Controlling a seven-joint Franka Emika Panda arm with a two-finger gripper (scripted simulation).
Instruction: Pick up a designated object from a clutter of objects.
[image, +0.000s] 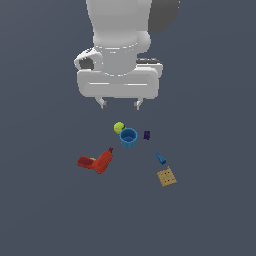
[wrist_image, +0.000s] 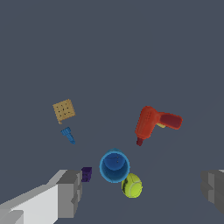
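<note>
The tan square box (image: 167, 176) with dark dots lies flat on the grey floor toward the exterior view's right, apart from the rest; it also shows in the wrist view (wrist_image: 64, 110). My gripper (image: 120, 103) hangs open and empty high above the clutter, over the yellow-green ball (image: 119, 127) and the blue cup (image: 128, 137). In the wrist view the gripper (wrist_image: 141, 190) has its grey fingers (wrist_image: 70, 192) wide apart, with the cup (wrist_image: 114, 166) and ball (wrist_image: 132, 185) between them.
A red power drill (image: 98, 161) lies at the exterior view's left. A small blue piece (image: 160, 159) sits just beside the tan box. A tiny dark purple block (image: 146, 135) stands next to the cup.
</note>
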